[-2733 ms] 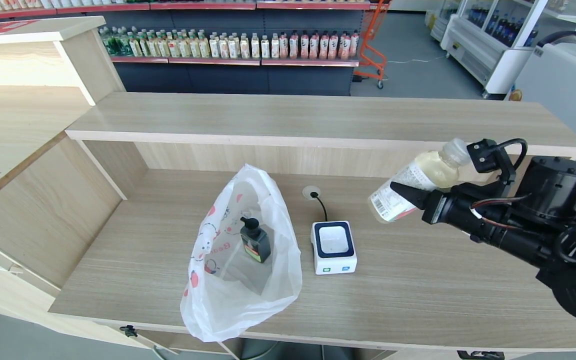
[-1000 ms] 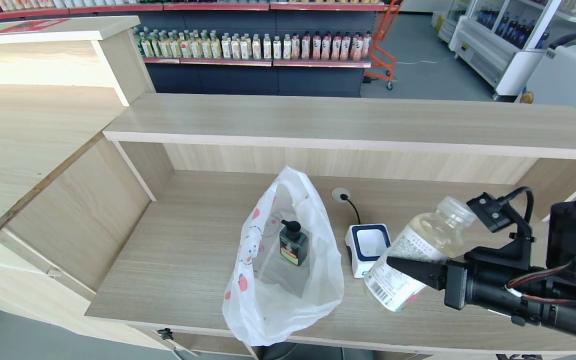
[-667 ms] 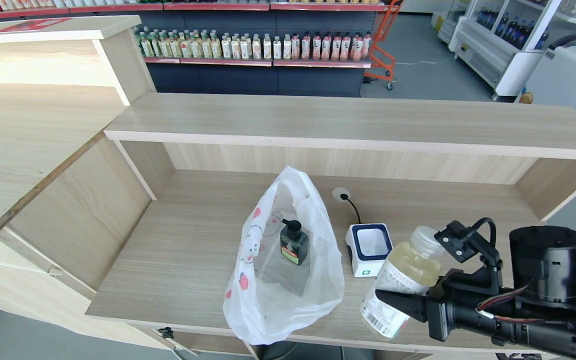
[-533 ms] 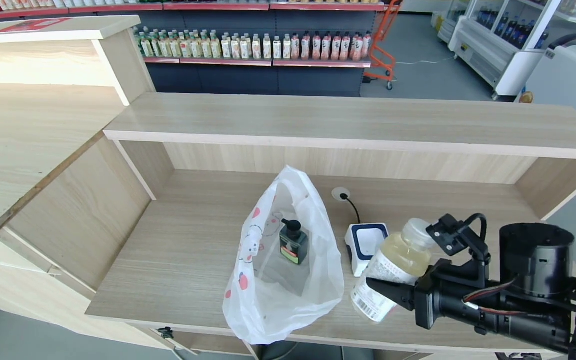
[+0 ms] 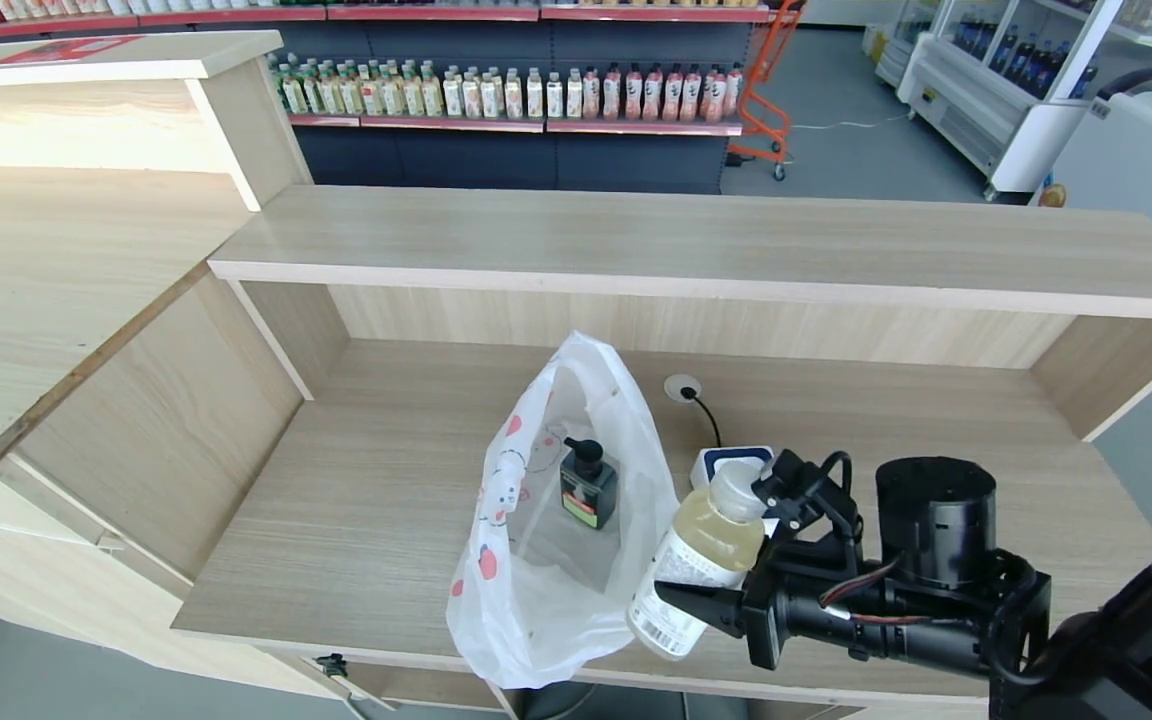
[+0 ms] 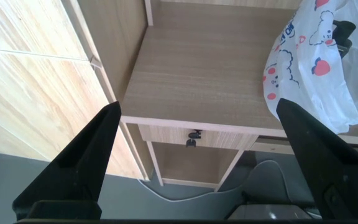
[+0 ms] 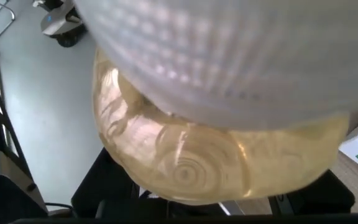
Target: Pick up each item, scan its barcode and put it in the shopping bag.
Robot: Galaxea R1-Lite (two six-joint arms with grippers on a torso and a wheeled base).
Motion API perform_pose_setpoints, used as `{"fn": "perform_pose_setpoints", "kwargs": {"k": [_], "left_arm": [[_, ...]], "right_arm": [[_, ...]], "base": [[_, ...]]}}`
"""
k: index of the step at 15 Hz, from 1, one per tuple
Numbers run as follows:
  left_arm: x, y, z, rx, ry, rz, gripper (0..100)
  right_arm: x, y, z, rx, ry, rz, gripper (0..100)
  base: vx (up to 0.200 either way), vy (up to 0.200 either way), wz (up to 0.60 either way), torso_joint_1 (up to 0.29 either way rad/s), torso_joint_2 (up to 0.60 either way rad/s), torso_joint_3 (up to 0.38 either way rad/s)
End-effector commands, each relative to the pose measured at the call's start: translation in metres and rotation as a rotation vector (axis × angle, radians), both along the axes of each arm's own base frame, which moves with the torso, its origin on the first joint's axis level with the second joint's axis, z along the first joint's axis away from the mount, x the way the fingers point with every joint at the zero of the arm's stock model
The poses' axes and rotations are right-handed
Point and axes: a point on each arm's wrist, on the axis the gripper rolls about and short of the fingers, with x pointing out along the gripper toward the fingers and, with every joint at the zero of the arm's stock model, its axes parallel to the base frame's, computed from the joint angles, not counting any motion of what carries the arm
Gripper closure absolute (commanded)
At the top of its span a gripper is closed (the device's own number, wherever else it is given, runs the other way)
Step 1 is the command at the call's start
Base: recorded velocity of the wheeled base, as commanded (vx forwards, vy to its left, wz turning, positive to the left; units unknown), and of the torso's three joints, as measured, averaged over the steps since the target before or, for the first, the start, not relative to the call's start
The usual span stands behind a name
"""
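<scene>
ITEM: bottle (image 5: 701, 545), clear plastic, pale yellow liquid, white cap, white label with the barcode at its base end. Held tilted off the counter (image 5: 386, 500), cap up and away, base toward the near edge, just beside the right flank of the shopping bag (image 5: 536, 610).

HOLDER: right gripper (image 5: 706, 590), clamped across the bottle's lower body.

LANDMARK: shopping bag, thin white plastic with red print, standing slack, mouth open upward. Inside it: dark pump bottle (image 5: 588, 487), upright.

RIGHT OF BAG, FARTHER BACK: scanner (image 5: 726, 458), partly behind the bottle's cap; its cable (image 5: 704, 412) runs to a hole in the counter.

LEFT OF BAG: left gripper (image 6: 197, 104), spread wide, holding nothing, off the counter's near edge, well apart from the bag.

STEP, AS JUDGED: bagging. Whether the barcode has registered cannot be told.

HANDLING: lift the base clear of the bag's limp rim, centre over the mouth, lower on the free side of the pump bottle, release low; the film snags and folds easily.
</scene>
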Motion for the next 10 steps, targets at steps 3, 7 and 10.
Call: {"fn": "perform_pose_setpoints", "kwargs": {"k": [3,7,10], "left_arm": [[0.000,0.000,0.000,0.000,0.000,0.001,0],[0.000,0.000,0.000,-0.002,0.000,0.001,0],[0.000,0.000,0.000,0.000,0.000,0.001,0]], "right_arm": [[0.011,-0.003,-0.018,-0.028,-0.002,-0.019,100],[0.018,-0.004,-0.021,-0.024,-0.008,-0.028,100],[0.029,0.000,-0.018,0.010,-0.034,-0.009,100]], "base": [[0.000,0.000,0.00,0.000,0.00,0.000],[0.000,0.000,0.00,0.000,0.00,0.000],[0.000,0.000,0.00,0.000,0.00,0.000]]}}
